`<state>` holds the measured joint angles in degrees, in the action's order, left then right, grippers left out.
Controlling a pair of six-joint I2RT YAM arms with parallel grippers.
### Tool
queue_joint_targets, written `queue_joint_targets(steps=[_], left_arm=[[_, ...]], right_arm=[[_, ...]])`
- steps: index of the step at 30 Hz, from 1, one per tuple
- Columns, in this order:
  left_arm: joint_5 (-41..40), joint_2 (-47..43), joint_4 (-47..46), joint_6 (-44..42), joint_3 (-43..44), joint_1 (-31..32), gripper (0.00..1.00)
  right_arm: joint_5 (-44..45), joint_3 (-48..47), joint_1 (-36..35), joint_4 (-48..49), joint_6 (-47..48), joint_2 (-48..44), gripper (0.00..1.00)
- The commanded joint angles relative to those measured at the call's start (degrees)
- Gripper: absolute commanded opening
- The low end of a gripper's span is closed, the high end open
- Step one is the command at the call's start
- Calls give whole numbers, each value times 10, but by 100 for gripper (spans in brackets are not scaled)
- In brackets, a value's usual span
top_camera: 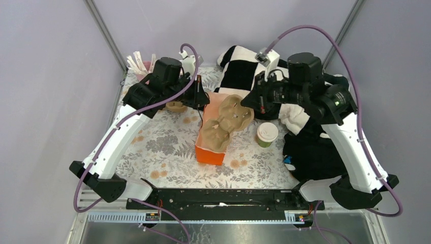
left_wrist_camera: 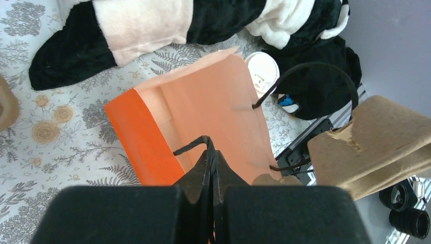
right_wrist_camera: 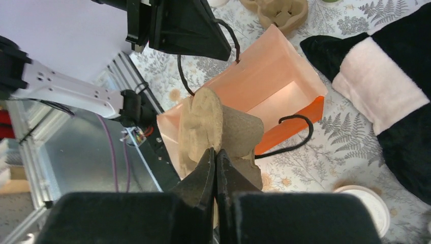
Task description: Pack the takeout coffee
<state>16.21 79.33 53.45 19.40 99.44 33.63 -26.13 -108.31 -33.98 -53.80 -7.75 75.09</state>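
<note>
The left gripper (left_wrist_camera: 211,152) clamps 1 black handle (left_wrist_camera: 189,146) of the orange paper bag (left_wrist_camera: 203,101) and the right gripper (right_wrist_camera: 216,162) pinches the brown pulp cup carrier (right_wrist_camera: 218,127) above it, which could snag the rim and topple the green white-lidded takeout coffee (top_camera: 267,134) standing beside it, toward the tabletop's (top_camera: 162,152) right edge

the floral-print table (top_camera: 162,147) bears an orange paper bag (top_camera: 209,155), a lidded green cup (top_camera: 267,134) and black-and-white plush fabric (top_camera: 244,71).

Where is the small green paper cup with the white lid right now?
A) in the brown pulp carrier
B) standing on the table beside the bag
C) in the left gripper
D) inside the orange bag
B: the small green paper cup with the white lid stands upright on the floral table cover, apart from the orange paper bag.
</note>
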Motion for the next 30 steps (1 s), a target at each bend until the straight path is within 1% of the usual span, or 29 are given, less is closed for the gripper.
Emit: queue_joint_targets(steps=[1, 3, 6, 10, 13, 18, 20, 22, 25, 30], left_arm=[[45, -37, -69, -18, -45, 2, 0], [54, -50, -90, -12, -66, 1, 0], [66, -63, -109, -6, -87, 2, 0], [84, -73, -128, -13, -92, 1, 0], [91, -73, -125, -32, -79, 1, 0], [101, -69, -115, -75, -68, 2, 0], [109, -65, -109, -94, -63, 2, 0], [111, -61, -104, -112, -57, 2, 0], [113, -55, -108, -114, -51, 2, 0], [154, -56, -145, -88, -71, 3, 0]], right_arm=[[59, -37, -49, -22, 60, 26, 0], [69, -50, -72, -37, 100, 39, 0], [116, -69, -94, -41, 134, 52, 0], [151, -98, -99, -28, 141, 58, 0], [152, -111, -99, -19, 142, 48, 0], [144, -83, -99, 5, 183, 2, 0], [143, -76, -99, -2, 199, -3, 0], [139, -79, -99, -29, 211, 3, 0], [132, -77, -99, -41, 206, 12, 0], [101, -5, -101, 10, 188, -10, 0]])
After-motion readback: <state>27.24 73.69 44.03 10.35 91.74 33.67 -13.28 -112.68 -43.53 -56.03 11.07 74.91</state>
